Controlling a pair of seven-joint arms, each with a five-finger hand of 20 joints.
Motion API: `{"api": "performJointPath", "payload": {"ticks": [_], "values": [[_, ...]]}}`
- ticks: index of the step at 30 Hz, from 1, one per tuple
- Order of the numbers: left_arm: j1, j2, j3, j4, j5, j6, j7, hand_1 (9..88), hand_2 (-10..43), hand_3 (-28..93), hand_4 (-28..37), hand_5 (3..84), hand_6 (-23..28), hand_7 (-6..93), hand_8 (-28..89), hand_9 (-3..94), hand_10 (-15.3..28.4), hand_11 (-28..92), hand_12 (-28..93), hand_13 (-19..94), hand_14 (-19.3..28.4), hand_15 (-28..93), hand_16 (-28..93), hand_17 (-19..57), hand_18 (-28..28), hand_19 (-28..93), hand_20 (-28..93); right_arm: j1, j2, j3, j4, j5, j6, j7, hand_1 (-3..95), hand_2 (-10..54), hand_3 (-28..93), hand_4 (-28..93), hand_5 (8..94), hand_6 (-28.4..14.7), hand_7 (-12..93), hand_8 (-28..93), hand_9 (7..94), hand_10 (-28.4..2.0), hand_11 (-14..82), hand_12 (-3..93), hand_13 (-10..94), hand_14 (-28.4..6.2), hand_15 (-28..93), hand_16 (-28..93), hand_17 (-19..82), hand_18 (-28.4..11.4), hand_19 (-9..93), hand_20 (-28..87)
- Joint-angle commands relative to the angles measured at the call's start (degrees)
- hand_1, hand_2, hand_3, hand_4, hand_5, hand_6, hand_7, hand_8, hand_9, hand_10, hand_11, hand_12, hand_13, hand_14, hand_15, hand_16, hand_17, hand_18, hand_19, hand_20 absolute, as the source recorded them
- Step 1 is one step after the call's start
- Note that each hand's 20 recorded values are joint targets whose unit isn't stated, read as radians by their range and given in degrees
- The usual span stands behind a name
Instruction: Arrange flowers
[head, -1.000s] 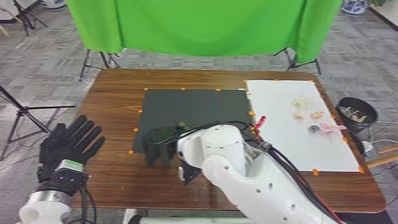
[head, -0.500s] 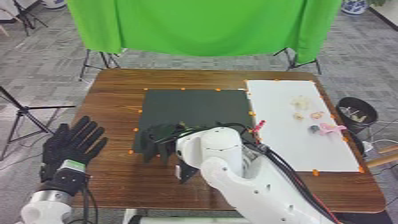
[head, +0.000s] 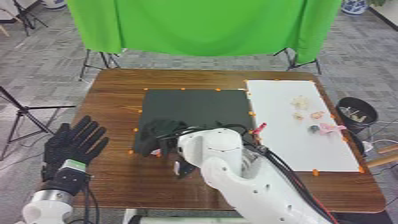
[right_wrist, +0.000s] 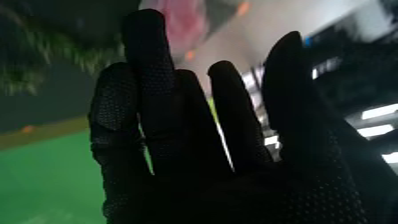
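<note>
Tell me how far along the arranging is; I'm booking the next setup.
Possibly done: greenery at the black mat. In hand, perhaps: a pink bloom by the right robot hand, grip unclear. Remaining, likely: pale flowers and a pink flower on the white sheet.

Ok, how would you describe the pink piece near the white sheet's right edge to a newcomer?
On the brown table, find the white sheet. Near its right edge, midway along, lies the pink piece. Its stronger pink and the grey bit at its left set it apart from the paler pieces beyond.
</note>
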Motion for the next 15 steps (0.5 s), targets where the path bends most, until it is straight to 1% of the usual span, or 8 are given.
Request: {"api": "performJointPath", "payload": {"ticks": [1, 5, 6, 7, 8, 10, 13, 15], "values": [[1.01, -0.32, -0.06, 0.07, -0.02, -0.62, 0.58, 28.9, 12.8, 72, -28.3, 41.6, 9.5, 15.3, -9, 34.5, 16.0, 20, 11, 24, 16.5, 37, -7, -7.6, 15.4, 40, 7, 3.04, 2.51, 1.73, 0.67, -2.51, 5.47, 0.11, 34.8, 0.1, 79, -26, 46.5, -5.9, 13, -12, 44.6, -15.4, 8.8, 9.3, 64, -13.8, 49, 18, 34, -23.9, 84, 30], [0.23, -0.56, 0.32, 0.23, 0.56, -1.19, -0.60, 28.9, 12.8, 72, -28.3, 41.6, 9.5, 15.4, -9, 34.5, 16.1, 19, 11, 24, 16.5, 37, -7, -7.6, 15.4, 40, 7, 3.05, 1.38, -0.53, 2.94, -6.45, 7.24, -1.48, 41.4, -8.7, 70, -28, 51.5, -3.9, 16, -12, 52.7, -13.9, 10.5, 12.1, 65, -11.8, 52, 18, 33, -23.1, 84, 33], [0.53, -0.52, 0.23, 0.10, 0.41, -0.98, -0.55, 28.9, 12.8, 72, -28.3, 41.6, 9.6, 15.4, -9, 34.5, 16.1, 19, 11, 24, 16.5, 37, -7, -7.6, 15.4, 40, 7, 2.91, 1.06, -1.42, 3.47, -6.80, 9.01, -1.52, 44.3, -9.2, 66, -28, 52.9, -3.4, 17, -13, 54.3, -13.5, 10.9, 12.6, 66, -11.5, 52, 19, 33, -22.9, 84, 33], [0.15, -0.58, 0.41, 0.30, 0.65, -1.05, -1.00, 28.9, 12.8, 72, -28.3, 41.6, 9.5, 15.4, -9, 34.5, 16.1, 19, 11, 24, 16.5, 37, -7, -7.6, 15.4, 40, 7, 2.56, 0.58, -1.63, 3.87, -7.24, 9.43, -1.83, 51.9, -9.5, 55, -28, 55.4, -2.5, 18, -13, 57.6, -12.1, 12.0, 13.4, 67, -10.7, 53, 19, 33, -22.6, 84, 34], [-0.88, -0.66, 0.69, 0.54, 0.83, -0.68, -1.60, 28.9, 12.9, 72, -28.3, 41.6, 9.6, 15.4, -9, 34.5, 16.0, 19, 11, 24, 16.5, 37, -7, -7.6, 15.5, 40, 7, 2.53, 0.27, -2.01, 4.31, -7.58, 10.02, -1.97, 54.0, -9.5, 52, -28, 56.6, -2.0, 19, -14, 58.8, -11.6, 12.4, 13.6, 67, -10.5, 54, 20, 34, -22.5, 84, 34], [-0.89, -0.37, 0.71, 0.39, 0.76, -0.50, -1.68, 28.9, 12.9, 72, -28.3, 41.6, 9.6, 15.3, -9, 34.5, 16.0, 20, 11, 24, 16.5, 37, -7, -7.6, 15.5, 40, 7, 2.16, -0.70, -2.04, 5.08, -8.31, 9.59, -2.49, 65.4, -9.5, 33, -28, 60.5, -0.1, 19, -13, 63.9, -10.3, 12.7, 15.0, 69, -9.2, 54, 22, 33, -20.9, 84, 36], [-1.25, -0.35, 1.10, 0.57, 0.81, -0.58, -1.88, 28.8, 12.9, 72, -28.3, 41.6, 9.6, 15.3, -9, 34.5, 16.0, 20, 11, 24, 16.5, 37, -7, -7.6, 15.5, 40, 7, 2.34, -1.50, -2.31, 6.01, -8.74, 8.70, -2.93, 72.4, -9.5, 17, -22, 62.9, 1.5, 17, -12, 67.1, -9.5, 11.8, 16.6, 69, -8.3, 54, 24, 33, -18.7, 81, 41], [-0.80, -0.47, 1.08, 0.36, 0.72, -0.59, -1.89, 28.8, 12.9, 72, -28.3, 41.6, 9.6, 15.4, -9, 34.5, 16.0, 20, 11, 24, 16.5, 37, -7, -7.6, 15.5, 40, 7, 2.44, -1.84, -2.28, 6.12, -8.82, 7.21, -3.12, 74.2, -9.5, 12, -19, 63.8, 2.3, 17, -11, 68.1, -9.0, 11.2, 17.1, 69, -8.0, 54, 25, 32, -17.8, 80, 43]]}}
